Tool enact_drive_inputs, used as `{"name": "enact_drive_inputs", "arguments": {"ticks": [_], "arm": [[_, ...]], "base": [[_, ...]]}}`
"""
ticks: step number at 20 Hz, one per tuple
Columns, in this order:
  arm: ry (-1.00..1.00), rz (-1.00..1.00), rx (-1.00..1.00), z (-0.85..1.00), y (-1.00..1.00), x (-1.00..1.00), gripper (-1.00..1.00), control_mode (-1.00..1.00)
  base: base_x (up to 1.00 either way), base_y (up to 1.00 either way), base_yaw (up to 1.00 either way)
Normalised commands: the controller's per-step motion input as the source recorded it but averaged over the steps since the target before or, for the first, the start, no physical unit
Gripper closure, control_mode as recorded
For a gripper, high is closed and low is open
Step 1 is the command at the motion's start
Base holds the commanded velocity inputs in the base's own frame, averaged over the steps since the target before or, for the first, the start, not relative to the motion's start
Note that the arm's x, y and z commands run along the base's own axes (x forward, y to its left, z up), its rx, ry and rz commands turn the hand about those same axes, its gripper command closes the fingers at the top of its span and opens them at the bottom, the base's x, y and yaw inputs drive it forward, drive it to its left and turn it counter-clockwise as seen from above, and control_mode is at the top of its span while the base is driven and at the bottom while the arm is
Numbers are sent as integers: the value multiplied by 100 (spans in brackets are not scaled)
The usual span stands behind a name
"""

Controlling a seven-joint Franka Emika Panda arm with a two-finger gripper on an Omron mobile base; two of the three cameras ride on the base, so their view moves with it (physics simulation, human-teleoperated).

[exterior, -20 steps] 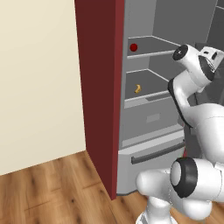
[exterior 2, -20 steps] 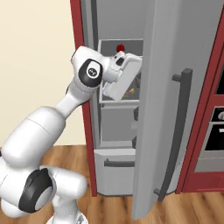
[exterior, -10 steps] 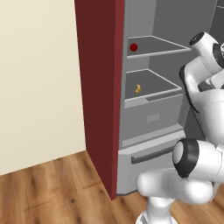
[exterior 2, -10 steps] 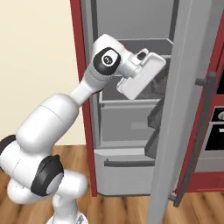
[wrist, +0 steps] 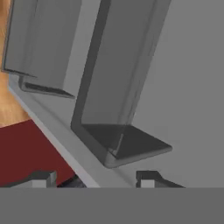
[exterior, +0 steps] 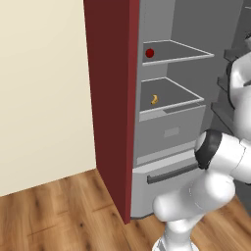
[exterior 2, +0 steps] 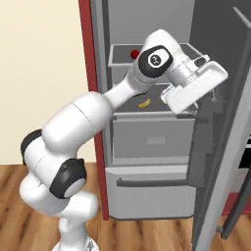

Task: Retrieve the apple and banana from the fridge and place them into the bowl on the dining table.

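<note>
Fridge (exterior: 171,132) grey, door swung wide, dark red side panel; two shelves, drawers below. One apple (exterior: 150,53), small dark-red ball, on upper shelf. One banana (exterior: 154,99), small yellow crescent, on lower shelf. Jaws (wrist: 94,179) parted, empty, facing door's inner bins, well apart from both fruits

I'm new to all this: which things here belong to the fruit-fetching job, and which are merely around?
Part of the job:
- apple, top shelf
- banana, shelf below
- fridge, open

Merely around:
- red panel
- wooden floor
- cream wall
</note>
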Motion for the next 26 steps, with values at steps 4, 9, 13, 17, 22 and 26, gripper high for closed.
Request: {"name": "enact_drive_inputs", "arguments": {"ticks": [4,9,13,17,22,26], "arm": [[-17,3,6,-12,-100,-55,-100,-100],[-30,8,5,-32,-50,-25,-100,-100],[-29,7,-34,56,99,-65,-100,-100],[-26,8,-44,26,100,-67,-100,-100],[-7,21,-19,-84,100,10,-100,-100],[-9,19,0,-99,97,46,-100,-100]], "base": [[0,0,0],[0,0,0],[0,0,0],[0,0,0],[0,0,0],[0,0,0]]}}
